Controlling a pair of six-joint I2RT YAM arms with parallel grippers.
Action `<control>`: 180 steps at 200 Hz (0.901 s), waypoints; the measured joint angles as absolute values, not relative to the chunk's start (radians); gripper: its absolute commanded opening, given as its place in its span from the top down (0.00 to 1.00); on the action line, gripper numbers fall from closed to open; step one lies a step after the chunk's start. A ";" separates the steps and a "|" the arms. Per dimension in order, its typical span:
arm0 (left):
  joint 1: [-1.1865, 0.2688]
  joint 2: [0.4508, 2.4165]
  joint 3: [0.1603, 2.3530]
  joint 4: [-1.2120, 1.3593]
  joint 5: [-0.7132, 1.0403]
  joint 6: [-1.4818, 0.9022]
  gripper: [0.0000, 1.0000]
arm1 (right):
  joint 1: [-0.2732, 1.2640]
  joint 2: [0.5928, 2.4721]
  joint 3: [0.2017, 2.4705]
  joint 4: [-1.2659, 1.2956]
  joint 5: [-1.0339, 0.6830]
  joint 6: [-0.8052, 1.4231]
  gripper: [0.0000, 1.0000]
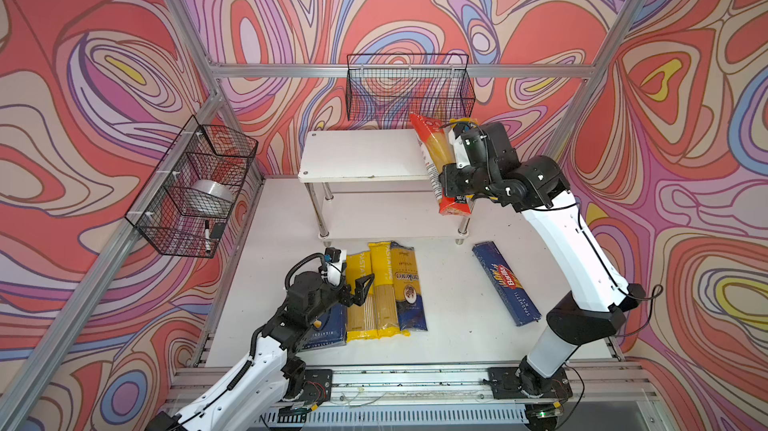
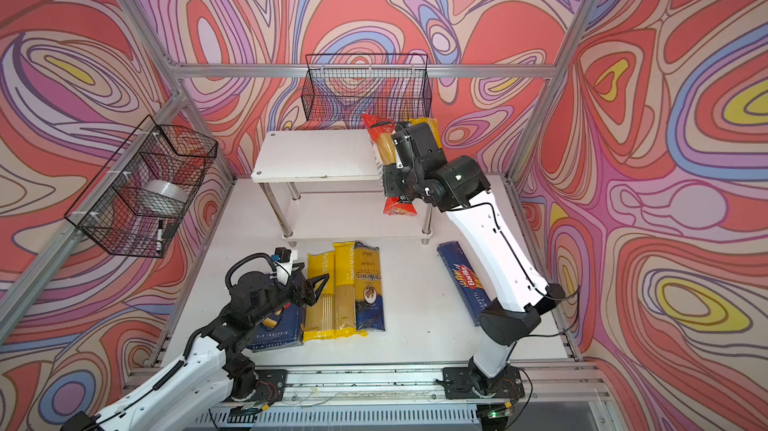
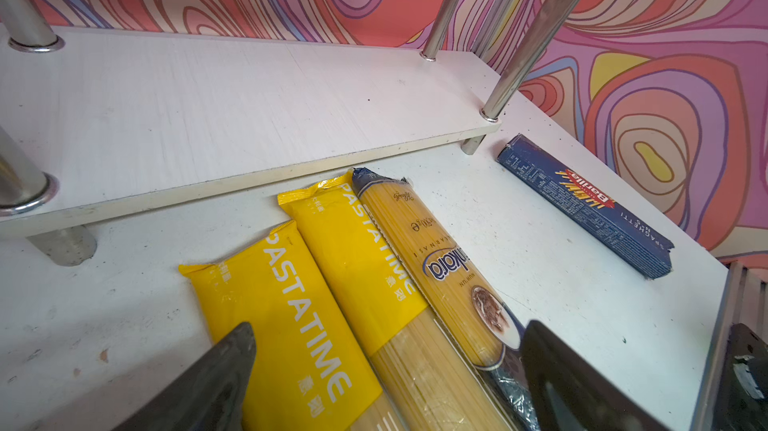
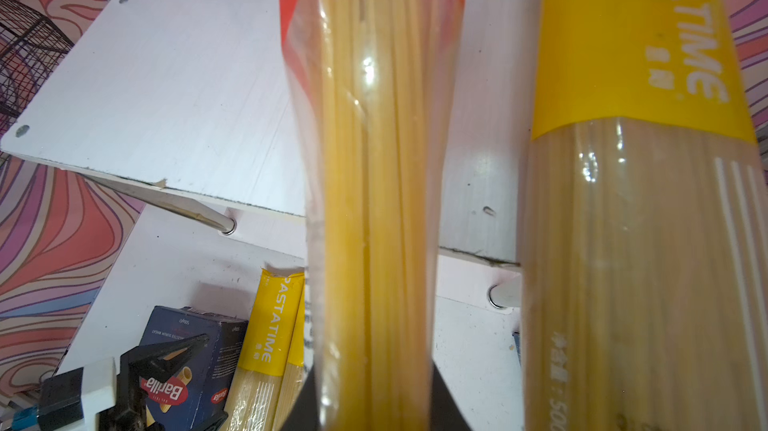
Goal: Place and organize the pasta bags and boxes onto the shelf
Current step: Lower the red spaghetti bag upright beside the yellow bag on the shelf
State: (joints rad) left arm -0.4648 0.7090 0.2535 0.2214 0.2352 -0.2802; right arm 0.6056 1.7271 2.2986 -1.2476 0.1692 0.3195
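red bag pinched tight near its lower end by the right gripper, tilted above the right end of the shelf, lower end hanging past the shelf's front edge. red ends, clear middle, pale yellow strands inside. left gripper spread wide, empty, before the shelf.

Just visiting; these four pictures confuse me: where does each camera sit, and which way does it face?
Top view: above the arms' bases, looking down at the shelf; both arms show.
Top view: same head, same aim; right gripper holds the red bag.
Left wrist: on the left arm, looking past the open left gripper at yellow bags on the table.
Right wrist: on the right arm, looking along the red bag at the shelf; finger edges show.
Shared: both wrist views show those yellow bags.
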 measured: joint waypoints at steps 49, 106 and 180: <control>-0.465 0.705 0.253 0.221 0.235 -0.280 0.00 | 0.583 1.783 2.355 -1.227 0.167 0.312 0.97; -0.465 0.695 0.253 0.222 0.235 -0.280 0.00 | 0.560 1.792 2.355 -1.217 0.164 0.312 0.97; -0.465 0.689 0.252 0.228 0.234 -0.276 0.00 | 0.546 1.792 2.355 -1.186 0.164 0.312 0.95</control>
State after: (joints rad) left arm -0.4648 0.6888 0.2523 0.2279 0.2344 -0.2760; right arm 0.5461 1.7920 2.3554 -1.1858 0.1642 0.3122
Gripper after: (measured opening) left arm 0.994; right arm 0.239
